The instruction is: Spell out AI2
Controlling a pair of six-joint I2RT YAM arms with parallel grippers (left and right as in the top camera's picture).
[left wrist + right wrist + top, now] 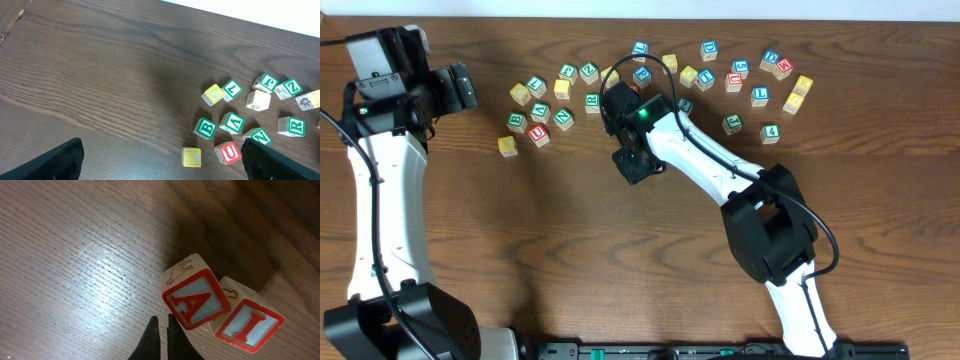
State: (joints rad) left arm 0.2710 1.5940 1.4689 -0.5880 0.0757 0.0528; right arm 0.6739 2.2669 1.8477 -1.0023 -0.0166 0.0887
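Observation:
In the right wrist view a red-framed block with the letter A lies on the wooden table, touching a red-framed block with the letter I on its right. My right gripper is shut and empty, its tips just left of the A block and touching its lower edge. In the overhead view the right gripper covers both blocks. My left gripper is open and empty at the far left, above bare table. I cannot make out a block with a 2.
Several loose letter blocks lie scattered along the back of the table. A left cluster includes a yellow K block and a red U block. The table's back edge is near.

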